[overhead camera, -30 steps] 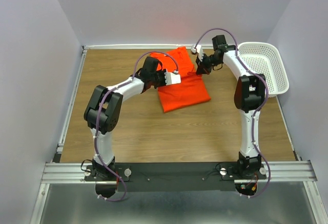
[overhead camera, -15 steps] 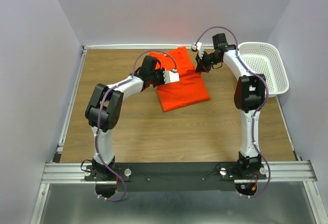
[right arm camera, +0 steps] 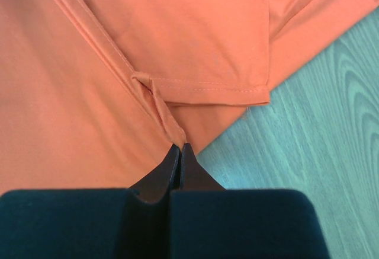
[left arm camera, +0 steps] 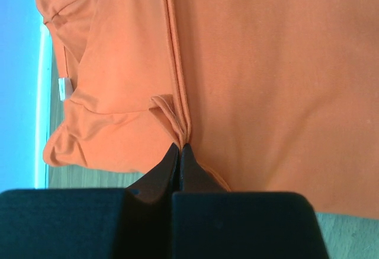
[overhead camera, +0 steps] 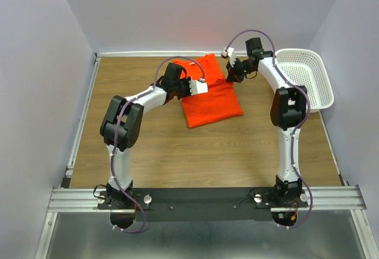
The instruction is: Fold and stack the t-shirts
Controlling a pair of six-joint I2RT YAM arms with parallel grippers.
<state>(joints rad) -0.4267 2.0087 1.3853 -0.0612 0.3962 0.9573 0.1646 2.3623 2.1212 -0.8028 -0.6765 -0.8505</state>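
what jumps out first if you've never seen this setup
The bright orange-red t-shirt lies partly folded at the far middle of the wooden table. The left arm's fingers and the right arm's fingers are each shut on a pinch of its fabric from either side. A white perforated basket sits at the far right.

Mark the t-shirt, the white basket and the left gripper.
t-shirt (overhead camera: 213, 105), top external view, flat near panel.
white basket (overhead camera: 308, 78), top external view, perforated floor.
left gripper (left arm camera: 179, 147), left wrist view, between its fingertips.
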